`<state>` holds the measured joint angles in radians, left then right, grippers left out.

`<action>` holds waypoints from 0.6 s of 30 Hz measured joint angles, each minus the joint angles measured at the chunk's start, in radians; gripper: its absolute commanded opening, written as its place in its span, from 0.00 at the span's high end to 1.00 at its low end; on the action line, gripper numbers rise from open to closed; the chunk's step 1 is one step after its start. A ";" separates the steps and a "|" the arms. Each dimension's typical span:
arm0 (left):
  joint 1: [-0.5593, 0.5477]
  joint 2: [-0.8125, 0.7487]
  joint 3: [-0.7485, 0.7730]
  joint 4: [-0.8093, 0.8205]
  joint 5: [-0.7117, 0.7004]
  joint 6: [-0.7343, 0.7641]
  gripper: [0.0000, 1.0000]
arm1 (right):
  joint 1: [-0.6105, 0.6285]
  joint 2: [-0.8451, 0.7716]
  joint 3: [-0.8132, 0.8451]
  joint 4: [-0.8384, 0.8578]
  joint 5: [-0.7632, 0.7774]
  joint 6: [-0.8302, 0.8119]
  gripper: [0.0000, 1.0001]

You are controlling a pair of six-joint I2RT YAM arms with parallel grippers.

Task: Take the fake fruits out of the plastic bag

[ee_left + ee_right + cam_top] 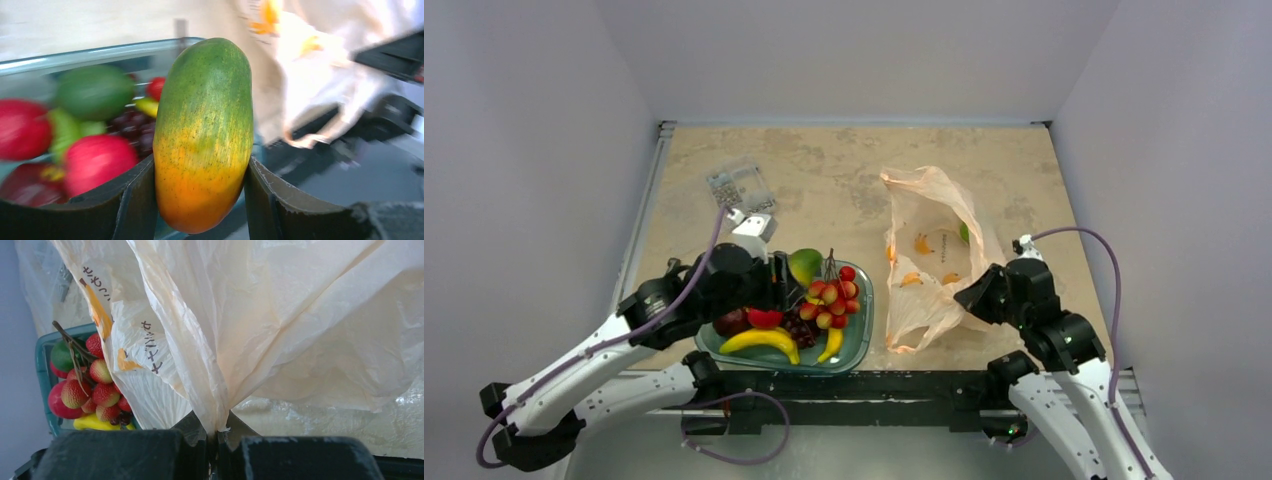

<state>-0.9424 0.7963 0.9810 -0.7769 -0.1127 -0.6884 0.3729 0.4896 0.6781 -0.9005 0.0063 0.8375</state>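
One green-orange fruit is clamped in my left claw, hanging by the tray's 12 o'clock rim. It looks hard, glossy and light, so I judge it slippery; a grip across its middle suits it. My right claw is pinched closed on a fold of the bag, which is thin, limp and crinkly, likely to slide or tear. The bag lies at 3 o'clock from the tray, with one green piece showing inside toward 1 o'clock. The tray holds a berry bunch, bananas, grapes and a red fruit.
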 measured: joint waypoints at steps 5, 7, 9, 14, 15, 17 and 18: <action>0.000 -0.111 -0.062 -0.208 -0.318 -0.026 0.94 | 0.000 0.000 0.000 0.005 -0.002 -0.030 1.00; 0.000 -0.119 -0.087 -0.266 -0.417 -0.041 0.89 | 0.000 0.010 0.000 0.006 -0.004 -0.044 1.00; 0.001 -0.116 -0.109 -0.303 -0.486 -0.056 0.82 | 0.000 0.020 0.000 0.006 -0.009 -0.054 1.00; 0.005 -0.057 -0.139 -0.348 -0.610 -0.112 0.75 | 0.000 0.022 0.000 0.008 -0.026 -0.065 1.00; 0.006 -0.034 -0.143 -0.350 -0.628 -0.125 0.74 | 0.000 0.021 0.000 0.008 -0.026 -0.066 1.00; 0.008 0.012 -0.148 -0.354 -0.653 -0.145 0.73 | 0.000 0.017 0.000 0.008 -0.027 -0.068 1.00; 0.010 0.031 -0.150 -0.353 -0.660 -0.151 0.71 | 0.000 0.014 0.000 0.009 -0.028 -0.068 1.00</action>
<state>-0.9329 0.8268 0.8307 -1.1301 -0.7727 -0.8394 0.3729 0.5034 0.6785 -0.8917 -0.0216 0.7692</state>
